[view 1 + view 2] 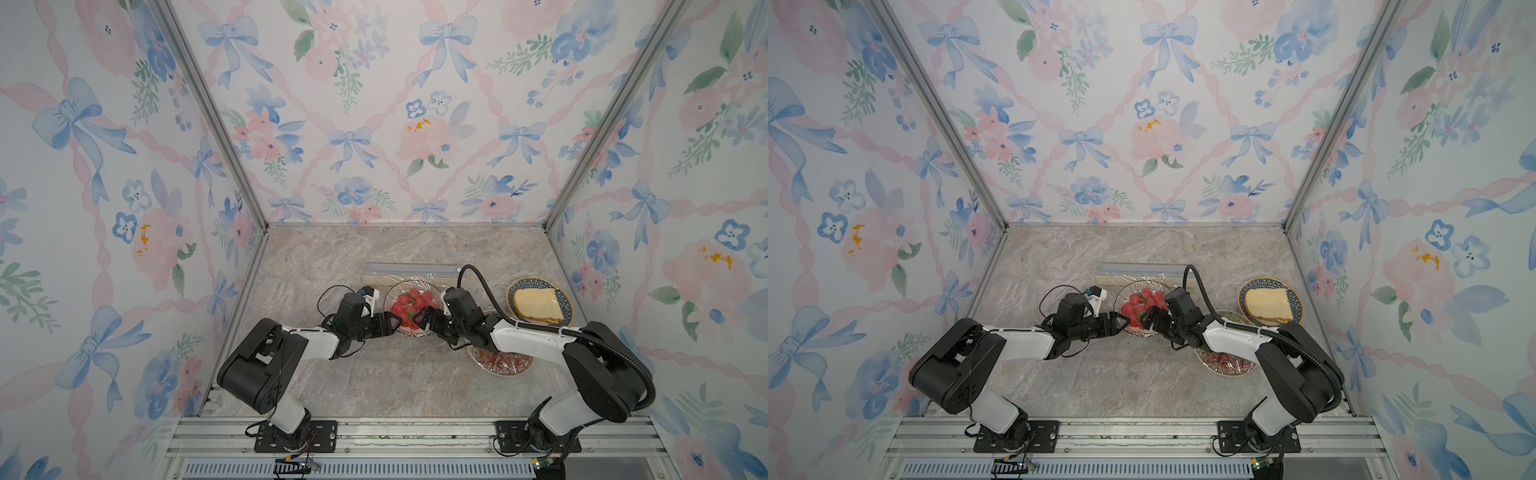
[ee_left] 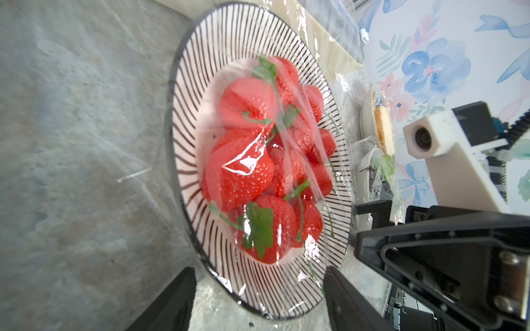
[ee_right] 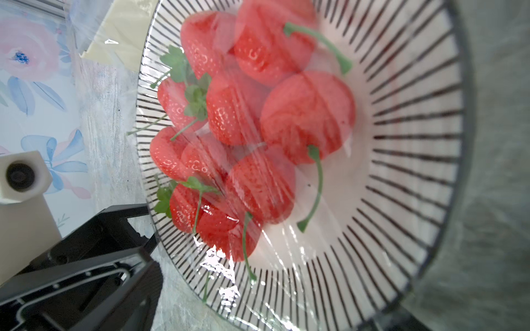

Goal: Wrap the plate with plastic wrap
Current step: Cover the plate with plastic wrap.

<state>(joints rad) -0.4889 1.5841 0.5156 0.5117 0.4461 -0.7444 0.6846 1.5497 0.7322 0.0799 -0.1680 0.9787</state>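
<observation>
Left wrist view shows the plastic wrap (image 2: 286,160) lying over the strawberries (image 2: 241,177) and the striped plate (image 2: 189,120), glossy and wrinkled. In both top views the plate sits at frame centre, just below the cream box (image 1: 374,274), and the film appears to run on to that box.

The left gripper (image 2: 259,272) stands spread. Its fingers straddle the plate's rim at lower left in a top view and pinch nothing. The right gripper (image 1: 424,316) is spread wide at the plate's lower right edge, and we see nothing held in it.

We judge the film very light, limp, clingy and easily torn; it will bunch on itself. We recommend taking hold of its loose margin just outside the rim, never over the fruit. The plate looks stiff, glazed and slippery, so we advise gentle pressure.
</observation>
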